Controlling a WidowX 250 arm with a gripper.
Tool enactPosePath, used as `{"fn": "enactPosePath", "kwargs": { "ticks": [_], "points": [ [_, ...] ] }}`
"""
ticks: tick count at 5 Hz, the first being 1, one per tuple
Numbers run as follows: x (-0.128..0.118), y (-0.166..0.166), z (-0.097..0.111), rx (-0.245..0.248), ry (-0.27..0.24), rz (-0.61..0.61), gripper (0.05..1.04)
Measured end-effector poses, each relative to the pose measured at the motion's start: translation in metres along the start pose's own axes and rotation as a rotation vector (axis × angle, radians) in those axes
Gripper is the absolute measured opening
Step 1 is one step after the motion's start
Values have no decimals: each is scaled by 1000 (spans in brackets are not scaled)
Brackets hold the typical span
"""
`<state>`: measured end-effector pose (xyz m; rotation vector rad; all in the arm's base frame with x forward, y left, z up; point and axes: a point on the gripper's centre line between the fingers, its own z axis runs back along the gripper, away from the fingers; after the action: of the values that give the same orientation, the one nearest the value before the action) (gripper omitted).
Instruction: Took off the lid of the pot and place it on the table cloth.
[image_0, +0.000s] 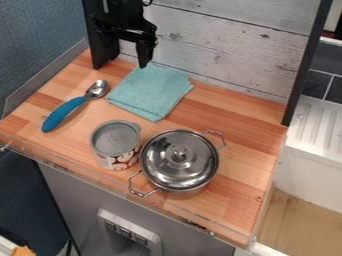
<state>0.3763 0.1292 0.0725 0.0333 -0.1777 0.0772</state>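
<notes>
From here, the lid (163, 165) sits on the pot (186, 193) at lower centre, well below and rightward of the pincer (121, 63), the pot's handles running lower left to upper right. The arm (120, 14) hangs down at upper left, pincer spread apart, near the cloth (150, 92).

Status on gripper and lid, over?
Gripper by far edge of cloth. Lid on pot. Patterned can close beside pot, might crowd the grab.
</notes>
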Motion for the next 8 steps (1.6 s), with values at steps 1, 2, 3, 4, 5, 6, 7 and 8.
{"fn": "enactPosePath", "kwargs": {
  "ticks": [1, 2, 3, 4, 5, 6, 7, 8],
  "points": [
    [-8, -3, -14, -13, 41, -4, 1000],
    [-33, -33, -10, -57, 57, -76, 1000],
    [-54, -72, 17, -88, -4, -195, 1000],
    [-76, -91, 34, -105, -36, -279, 1000],
    [-102, -119, 45, -130, -61, -371, 1000],
    [-121, -133, 43, -126, -61, -431, 1000],
    [-126, -143, 36, -105, -58, -457, 1000],
    [-127, -148, 20, -90, -20, -453, 1000]
  ]
}}
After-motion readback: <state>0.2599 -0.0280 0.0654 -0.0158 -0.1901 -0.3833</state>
